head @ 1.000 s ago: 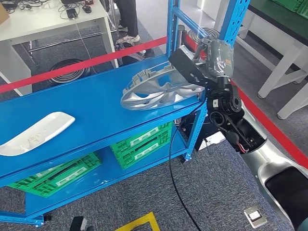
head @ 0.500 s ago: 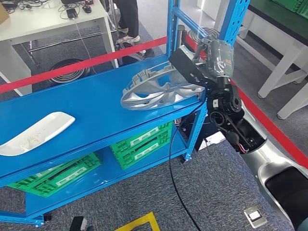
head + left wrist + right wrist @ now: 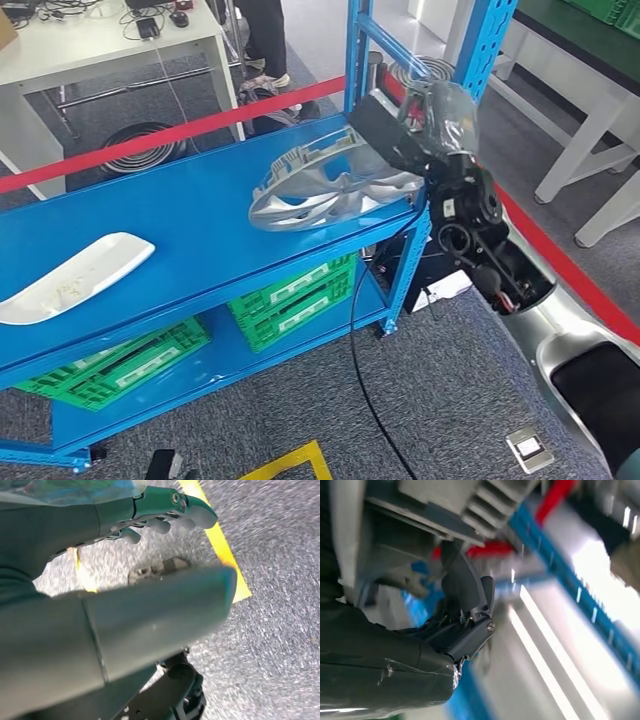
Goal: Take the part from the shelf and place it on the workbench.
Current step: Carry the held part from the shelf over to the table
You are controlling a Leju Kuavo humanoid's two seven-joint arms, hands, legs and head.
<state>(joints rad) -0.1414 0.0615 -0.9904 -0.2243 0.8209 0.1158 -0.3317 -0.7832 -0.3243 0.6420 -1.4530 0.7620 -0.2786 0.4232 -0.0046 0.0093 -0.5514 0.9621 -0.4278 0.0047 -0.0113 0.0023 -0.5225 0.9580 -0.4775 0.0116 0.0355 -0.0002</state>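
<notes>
Right hand (image 3: 392, 135) apparently gripping silver part's (image 3: 332, 190) right end, above shelf (image 3: 189, 230).

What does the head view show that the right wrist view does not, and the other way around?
The head view alone gives the layout: the silver part resting on the right end of the blue shelf, a white part at the left end, green crates below. The right wrist view alone gives the dark fingers curled against the part's underside, from close below. Both views share the right hand gripping the silver part, the shelf's blue and the red tape.
</notes>
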